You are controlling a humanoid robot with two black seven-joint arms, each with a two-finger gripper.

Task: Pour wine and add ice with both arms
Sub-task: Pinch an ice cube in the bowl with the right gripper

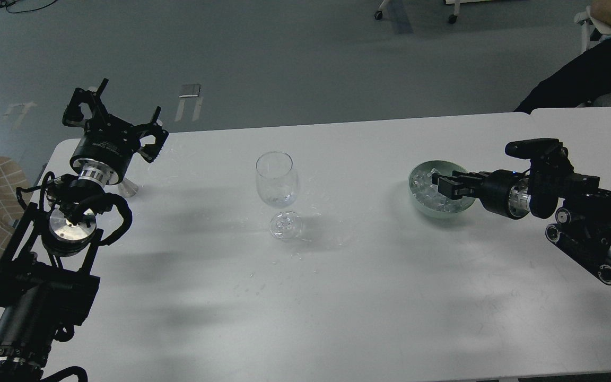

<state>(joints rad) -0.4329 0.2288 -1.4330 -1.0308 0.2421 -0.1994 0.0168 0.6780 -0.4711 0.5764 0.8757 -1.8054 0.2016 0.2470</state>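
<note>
**On the white table, a wine glass between two robot arms**

At the centre of the table (pixel 337 297) stands an upright, clear wine glass (pixel 277 180). Right of the glass, a pale bowl (pixel 433 208) holds the ice (pixel 423 187); the right gripper (pixel 439 185) reaches into it, its grasp impossible to tell. Left of the glass, the left gripper (pixel 117 116) hangs with fingers spread, grasping nothing.

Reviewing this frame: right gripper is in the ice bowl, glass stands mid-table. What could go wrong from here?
1. The right gripper reaches in over the bowl rim; pushing sideways could tip or slide the bowl and spill ice.
2. The cubes are small and glassy, so one may slip out on the way to the wine glass.
3. The glass is tall on a narrow foot; a bump from either arm could topple it.
</note>
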